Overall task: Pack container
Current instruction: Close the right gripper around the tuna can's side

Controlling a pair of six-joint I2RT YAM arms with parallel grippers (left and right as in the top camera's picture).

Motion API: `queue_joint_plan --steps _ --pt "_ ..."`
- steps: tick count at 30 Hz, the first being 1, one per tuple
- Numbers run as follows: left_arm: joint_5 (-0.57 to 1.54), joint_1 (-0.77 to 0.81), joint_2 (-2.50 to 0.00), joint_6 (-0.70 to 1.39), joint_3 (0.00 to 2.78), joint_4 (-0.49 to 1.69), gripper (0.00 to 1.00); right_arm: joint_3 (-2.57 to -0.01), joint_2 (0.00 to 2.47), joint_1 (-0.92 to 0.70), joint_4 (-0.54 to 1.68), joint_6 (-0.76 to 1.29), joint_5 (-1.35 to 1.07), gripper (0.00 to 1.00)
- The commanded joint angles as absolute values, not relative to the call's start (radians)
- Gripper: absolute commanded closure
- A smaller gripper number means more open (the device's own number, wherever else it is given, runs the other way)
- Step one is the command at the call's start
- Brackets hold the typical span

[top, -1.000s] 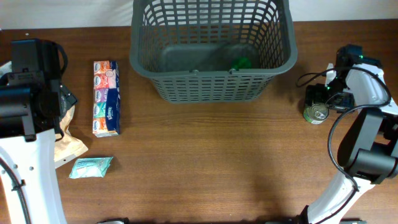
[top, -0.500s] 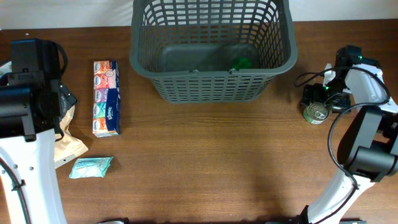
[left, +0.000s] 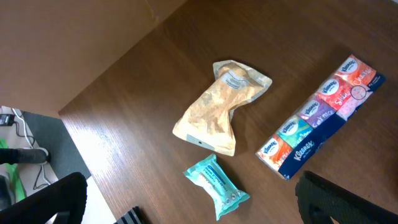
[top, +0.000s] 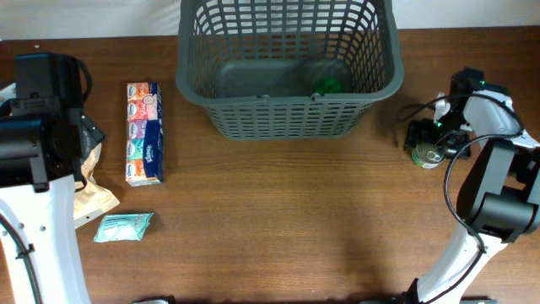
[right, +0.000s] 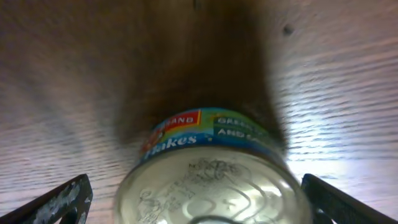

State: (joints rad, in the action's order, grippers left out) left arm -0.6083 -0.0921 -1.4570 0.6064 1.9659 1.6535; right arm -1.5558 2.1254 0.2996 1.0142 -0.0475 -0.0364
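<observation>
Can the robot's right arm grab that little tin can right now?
Probably yes. The right gripper is open and down at the tin can, which sits between its jaws. Nothing else seems to be in the way.

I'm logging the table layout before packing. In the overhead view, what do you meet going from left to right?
From the left: tan pouch → tissue pack → container → tin can. The teal packet is left out because it overlaps the pouch and the tissues sideways.
</observation>
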Motion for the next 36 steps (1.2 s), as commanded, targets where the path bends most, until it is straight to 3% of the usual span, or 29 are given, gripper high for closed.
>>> queue_joint_plan --steps 1,20,23,30,36 --pt "-0.605 -0.096 -1.460 0.616 1.964 1.655 0.00 -1.505 2.133 0.301 0.997 -0.035 -0.049 0.01" --pt "-0.605 -0.096 -1.460 0.616 1.964 1.655 0.00 -1.479 2.133 0.302 0.948 -0.017 -0.050 0.01" --pt "-0.605 -0.096 -1.460 0.616 1.964 1.655 0.00 -1.479 2.133 0.302 0.942 -0.007 -0.049 0.12" --pt "-0.605 -0.096 -1.460 0.616 1.964 1.655 0.00 -1.479 2.133 0.302 0.934 0.020 -0.050 0.12" --pt "-0.605 -0.096 -1.460 0.616 1.964 1.655 0.00 -1.479 2.133 0.302 0.934 0.020 -0.050 0.32"
